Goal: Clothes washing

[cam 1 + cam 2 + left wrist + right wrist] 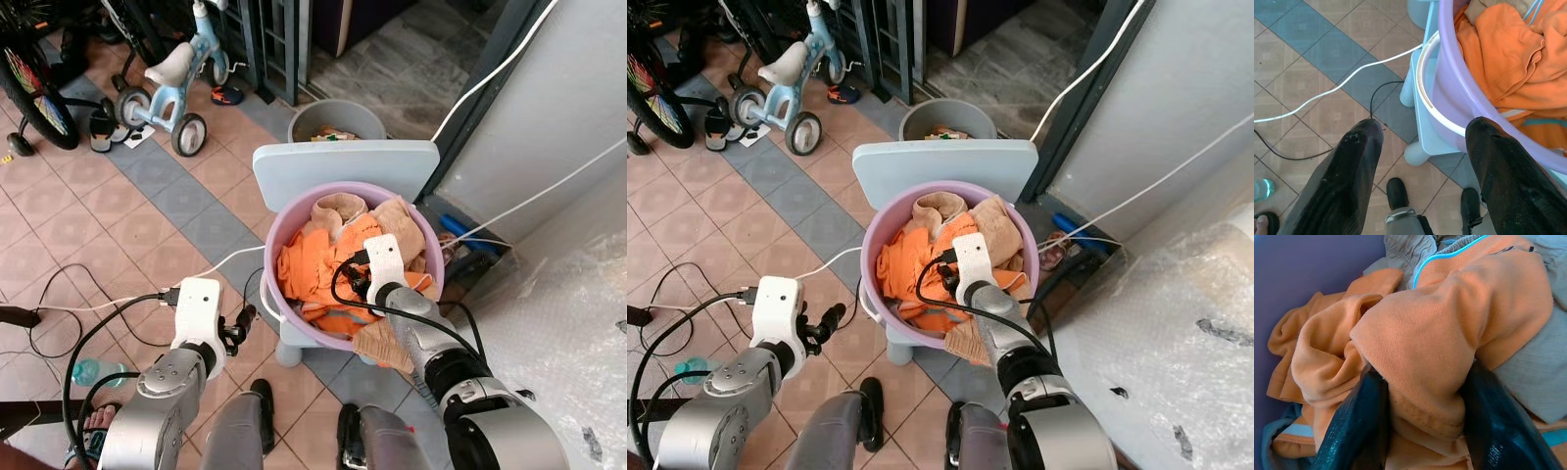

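Observation:
A purple basin stands on a pale blue child's chair and is heaped with orange clothes and beige ones. My right gripper is down inside the basin. In the right wrist view its two black fingers clamp a bunched fold of the orange garment. My left gripper hangs low beside the basin's left side, over the floor tiles. In the left wrist view it is open, with the basin's rim just ahead of its fingers.
A grey bucket stands behind the chair. A child's tricycle and a bicycle wheel are at the back left. Black and white cables trail over the tiles. A wall and plastic sheeting close off the right.

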`<state>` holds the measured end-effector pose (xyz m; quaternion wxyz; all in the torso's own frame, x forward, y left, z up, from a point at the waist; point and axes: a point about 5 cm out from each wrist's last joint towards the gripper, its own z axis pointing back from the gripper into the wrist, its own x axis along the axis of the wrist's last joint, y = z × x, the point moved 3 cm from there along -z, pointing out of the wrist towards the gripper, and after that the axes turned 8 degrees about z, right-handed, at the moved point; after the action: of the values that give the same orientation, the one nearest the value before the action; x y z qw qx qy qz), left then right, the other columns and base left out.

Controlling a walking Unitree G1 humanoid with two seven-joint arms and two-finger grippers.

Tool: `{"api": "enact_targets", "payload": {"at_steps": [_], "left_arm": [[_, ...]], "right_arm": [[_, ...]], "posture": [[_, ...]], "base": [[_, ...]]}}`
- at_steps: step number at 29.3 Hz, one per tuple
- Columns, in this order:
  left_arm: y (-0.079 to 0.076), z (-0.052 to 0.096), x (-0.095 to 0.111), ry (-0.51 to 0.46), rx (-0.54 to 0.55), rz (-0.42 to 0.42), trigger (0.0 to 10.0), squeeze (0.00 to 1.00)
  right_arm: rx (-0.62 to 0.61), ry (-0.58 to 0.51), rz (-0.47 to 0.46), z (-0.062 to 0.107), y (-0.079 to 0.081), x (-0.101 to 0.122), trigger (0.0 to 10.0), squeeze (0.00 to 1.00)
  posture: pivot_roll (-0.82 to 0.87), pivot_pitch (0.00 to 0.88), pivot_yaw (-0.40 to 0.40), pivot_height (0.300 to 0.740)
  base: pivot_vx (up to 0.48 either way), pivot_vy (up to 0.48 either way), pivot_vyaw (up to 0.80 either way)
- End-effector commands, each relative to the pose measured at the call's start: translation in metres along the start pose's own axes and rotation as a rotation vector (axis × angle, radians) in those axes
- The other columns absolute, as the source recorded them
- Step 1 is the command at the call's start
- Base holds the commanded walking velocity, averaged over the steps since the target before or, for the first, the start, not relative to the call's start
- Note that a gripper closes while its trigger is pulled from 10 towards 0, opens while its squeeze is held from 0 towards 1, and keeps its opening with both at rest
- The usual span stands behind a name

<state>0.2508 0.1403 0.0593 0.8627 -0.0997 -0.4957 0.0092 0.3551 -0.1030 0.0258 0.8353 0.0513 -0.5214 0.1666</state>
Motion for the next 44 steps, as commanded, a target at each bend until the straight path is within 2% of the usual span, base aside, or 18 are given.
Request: {"api": "enact_targets", "payload": {"at_steps": [1, 5, 12, 18, 20, 24, 26, 28, 31, 32, 33, 34, 35, 37, 38, 39, 43, 44], "left_arm": [[0.005, -0.002, -0.003, 0.007, 0.024, -0.004, 10.0, 0.0], [0.005, -0.005, 0.0, -0.004, 0.026, -0.01, 10.0, 0.0], [0.004, -0.015, 0.005, -0.026, 0.022, -0.03, 10.0, 0.0], [0.005, -0.024, 0.007, -0.04, 0.013, -0.054, 10.0, 0.0], [0.005, -0.025, 0.006, -0.04, 0.013, -0.055, 10.0, 0.0], [0.002, -0.028, 0.006, -0.045, 0.007, -0.057, 10.0, 0.0], [0.002, -0.029, 0.006, -0.051, 0.001, -0.057, 10.0, 0.0], [0.003, -0.032, 0.006, -0.054, -0.003, -0.058, 10.0, 0.0], [0.002, -0.034, 0.007, -0.054, -0.008, -0.06, 10.0, 0.0], [0.002, -0.034, 0.007, -0.054, -0.008, -0.06, 10.0, 0.0], [-0.001, -0.038, 0.008, -0.053, -0.028, -0.072, 10.0, 0.0], [-0.001, -0.038, 0.008, -0.053, -0.028, -0.072, 10.0, 0.0], [-0.002, -0.039, 0.009, -0.052, -0.036, -0.079, 10.0, 0.0], [-0.004, -0.043, 0.013, -0.055, -0.045, -0.086, 10.0, 0.0], [-0.004, -0.043, 0.013, -0.055, -0.045, -0.086, 10.0, 0.0], [-0.005, -0.045, 0.016, -0.065, -0.046, -0.087, 10.0, 0.0], [-0.004, -0.045, 0.021, -0.101, -0.035, -0.06, 10.0, 0.0], [-0.004, -0.045, 0.021, -0.101, -0.035, -0.06, 10.0, 0.0]], "right_arm": [[-0.022, 0.016, -0.053, 0.0, -0.003, -0.005, 0.0, 0.0], [-0.015, -0.001, -0.08, -0.001, -0.003, 0.0, 0.0, 0.0], [-0.045, -0.009, -0.137, -0.002, -0.019, 0.009, 0.0, 0.0], [-0.099, -0.14, -0.204, 0.003, -0.041, 0.033, 0.0, 0.0], [-0.101, -0.15, -0.211, 0.004, -0.042, 0.035, 0.0, 0.0], [-0.113, -0.3, -0.201, 0.015, -0.05, 0.06, 0.0, 0.0], [-0.114, -0.406, -0.185, 0.025, -0.049, 0.076, 0.0, 0.0], [-0.129, -0.559, -0.287, 0.047, -0.045, 0.094, 0.0, 0.0], [-0.099, -0.607, -0.337, 0.055, -0.04, 0.1, 0.0, 0.0], [-0.099, -0.607, -0.337, 0.055, -0.04, 0.1, 0.0, 0.0], [0.014, -0.621, -0.312, 0.059, -0.021, 0.107, 0.0, 0.0], [0.014, -0.621, -0.312, 0.059, -0.021, 0.107, 0.0, 0.0], [0.065, -0.617, -0.284, 0.06, -0.011, 0.108, 0.0, 0.0], [0.16, -0.548, -0.132, 0.057, 0.009, 0.097, 0.0, 0.0], [0.16, -0.548, -0.132, 0.057, 0.009, 0.097, 0.0, 0.0], [0.217, -0.509, -0.006, 0.061, 0.021, 0.083, 0.0, 0.0], [0.307, -0.54, -0.087, 0.083, 0.021, 0.083, 0.0, 0.0], [0.307, -0.54, -0.087, 0.083, 0.021, 0.083, 0.0, 0.0]], "posture": [[0.09, 0.217, -0.03, 0.74], [0.09, 0.2, -0.03, 0.74], [0.07, 0.158, -0.02, 0.74], [0.04, 0.105, -0.018, 0.74], [0.04, 0.103, -0.019, 0.74], [0.02, 0.081, -0.02, 0.74], [0.02, 0.075, -0.014, 0.74], [0.0, 0.069, -0.002, 0.74], [-0.01, 0.07, 0.006, 0.74], [-0.01, 0.07, 0.006, 0.74], [-0.03, 0.067, 0.024, 0.74], [-0.03, 0.067, 0.024, 0.74], [-0.04, 0.069, 0.031, 0.74], [-0.05, 0.082, 0.039, 0.74], [-0.05, 0.082, 0.039, 0.74], [-0.05, 0.082, 0.034, 0.74], [-0.05, 0.085, 0.032, 0.74], [-0.05, 0.085, 0.032, 0.74]], "base": [[0.0, 0.0, 0.0], [0.0, 0.0, 0.0], [0.0, 0.0, 0.0], [0.0, 0.0, 0.0], [0.0, 0.0, 0.0], [0.0, 0.0, 0.0], [0.0, 0.0, 0.0], [0.0, 0.0, 0.0], [0.0, 0.0, 0.0], [0.0, 0.0, 0.0], [0.0, 0.0, 0.0], [0.0, 0.0, 0.0], [0.0, 0.0, 0.0], [0.0, 0.0, 0.0], [0.0, 0.0, 0.0], [0.0, 0.0, 0.0], [0.0, 0.0, 0.0], [0.0, 0.0, 0.0]]}}
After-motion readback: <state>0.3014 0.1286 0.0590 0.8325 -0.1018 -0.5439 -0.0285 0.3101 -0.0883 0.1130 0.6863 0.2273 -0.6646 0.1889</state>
